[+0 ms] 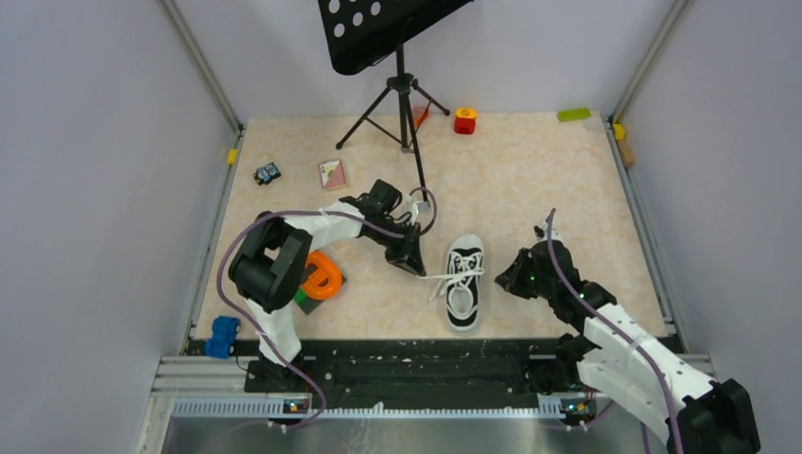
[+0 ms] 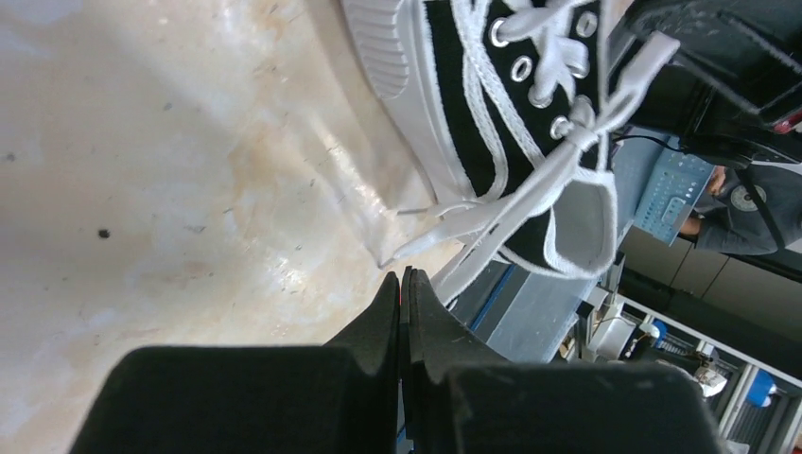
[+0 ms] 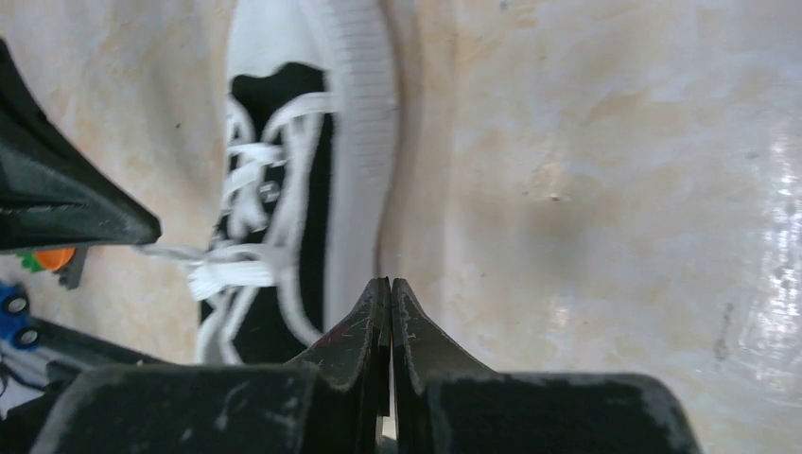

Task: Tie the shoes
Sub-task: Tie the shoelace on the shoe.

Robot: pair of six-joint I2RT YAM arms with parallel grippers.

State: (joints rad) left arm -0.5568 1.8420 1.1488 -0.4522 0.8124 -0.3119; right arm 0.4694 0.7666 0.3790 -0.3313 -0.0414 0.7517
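Centrally, the sneaker [image 1: 464, 282] stands on its sole on the table [image 1: 558, 180]. It lies between the two arms, near the front edge, with its white toe cap pointing away from the arm bases. Its laces [image 1: 441, 277] are threaded through the eyelets but untied, and the loose ends trail off the shoe toward the left arm and onto the table.

The left gripper [image 2: 403, 284] sits low just beside those ends, fingers pressed together on one of them. The right gripper [image 3: 389, 288] is low by the shoe's other flank, near the white sole, and is closed on nothing.

Farther out are an orange toy [image 1: 322, 274] behind the left arm, a blue toy car [image 1: 224, 336] at the front left corner, and a music stand [image 1: 383, 33] at the far side.

Judged from this, the laces are already crossed over the shoe and the step in hand is drawing one of them left.
- The right gripper must part its fingers before pinching.
- The left gripper already holds one end near its tip.
- Since both ends lie leftward, one end should be passed across to the right gripper.
- Pulls should be gentle, because so light a shoe would probably slide.
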